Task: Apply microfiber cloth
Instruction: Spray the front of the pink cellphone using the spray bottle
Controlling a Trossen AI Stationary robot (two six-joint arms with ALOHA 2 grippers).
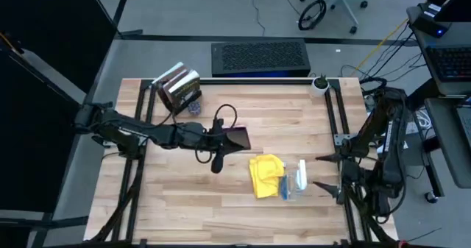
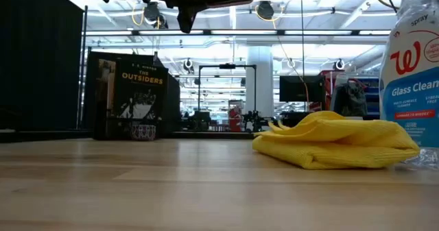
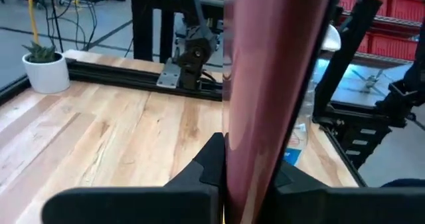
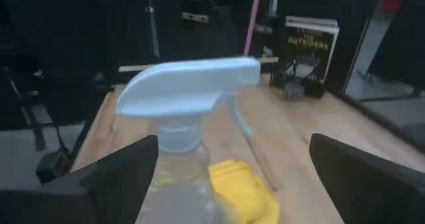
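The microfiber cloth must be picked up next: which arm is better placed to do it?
Probably the right. The right gripper is open and empty beside the spray bottle, near the microfiber cloth. The left gripper already holds the smartphone.

I see a glass cleaner spray bottle point(image 1: 299, 179) standing on the wooden table point(image 1: 221, 204). Well across the table from it stands "The Outsiders" book point(image 1: 179, 87); a small potted plant point(image 1: 319, 83) occupies a far corner.

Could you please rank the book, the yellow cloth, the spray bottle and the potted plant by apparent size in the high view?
1. Book
2. Microfiber cloth, similar to the book; unsure
3. Spray bottle
4. Potted plant
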